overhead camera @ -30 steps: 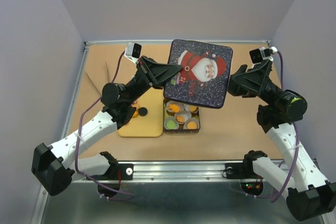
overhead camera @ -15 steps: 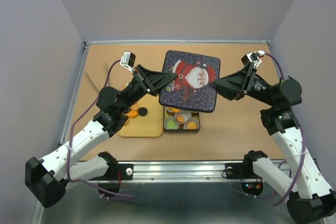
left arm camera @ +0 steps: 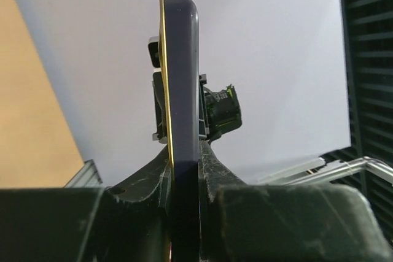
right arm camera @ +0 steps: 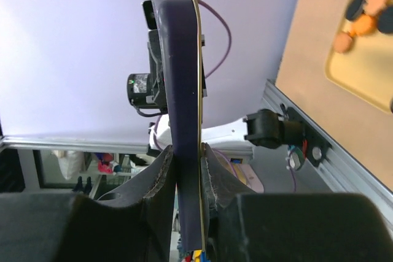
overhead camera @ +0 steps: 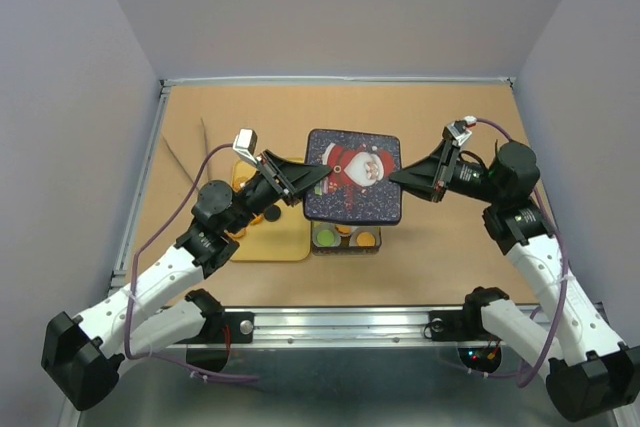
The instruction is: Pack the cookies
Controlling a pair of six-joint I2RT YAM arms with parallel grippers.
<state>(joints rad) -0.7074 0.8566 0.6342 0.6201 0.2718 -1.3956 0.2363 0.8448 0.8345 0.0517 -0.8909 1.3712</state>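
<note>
Left pincer and right pincer both clamp the Santa lid above the tin of cookies; more sit on the tray. The robot should probably keep it level, match the corners, lower evenly.

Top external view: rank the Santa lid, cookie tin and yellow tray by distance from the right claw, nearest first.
1. Santa lid: its right edge is clamped in the right claw.
2. Cookie tin: partly hidden under the lid, toward the arm bases.
3. Yellow tray: left of the tin, beyond the lid's left edge.
</note>
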